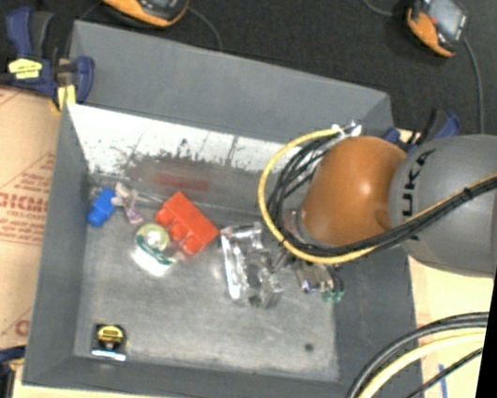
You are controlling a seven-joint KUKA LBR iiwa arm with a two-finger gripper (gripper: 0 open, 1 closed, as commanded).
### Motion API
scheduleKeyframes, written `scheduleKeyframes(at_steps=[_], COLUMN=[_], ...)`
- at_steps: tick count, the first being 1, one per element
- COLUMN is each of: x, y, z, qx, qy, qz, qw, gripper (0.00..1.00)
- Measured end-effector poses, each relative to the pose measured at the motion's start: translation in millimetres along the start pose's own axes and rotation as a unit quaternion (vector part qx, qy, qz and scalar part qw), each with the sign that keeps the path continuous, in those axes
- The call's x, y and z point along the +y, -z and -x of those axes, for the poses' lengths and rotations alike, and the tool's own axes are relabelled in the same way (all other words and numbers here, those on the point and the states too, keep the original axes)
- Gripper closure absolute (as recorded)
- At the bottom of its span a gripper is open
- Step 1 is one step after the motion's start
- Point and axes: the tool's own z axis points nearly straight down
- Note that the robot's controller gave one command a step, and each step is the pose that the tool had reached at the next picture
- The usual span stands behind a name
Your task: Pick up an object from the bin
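Note:
My gripper [250,272] hangs low over the middle of the bin floor, below the orange-covered wrist. Just to its left lies a red plastic block [189,221] with a ridged top, tilted toward the back wall. A round white and green thing with a shiny dome [154,248] rests against the block's lower left side. The gripper is a short way right of both and touches neither. Nothing can be made out in its grasp.
A small blue piece [101,208] and a thin pale pink bit [133,207] lie at the back left. A yellow and black tape measure [110,338] sits in the front left corner. A small green and dark bit [329,292] lies right of the gripper.

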Motion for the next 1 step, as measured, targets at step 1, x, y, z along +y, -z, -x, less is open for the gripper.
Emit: scheduleKeyframes(at_steps=[1], x=[-11.7], y=[90.9], z=[14.0], qx=[-0.0073], qy=[-0.011], qz=[-0.003], qw=[0.9999], gripper=[1.00])
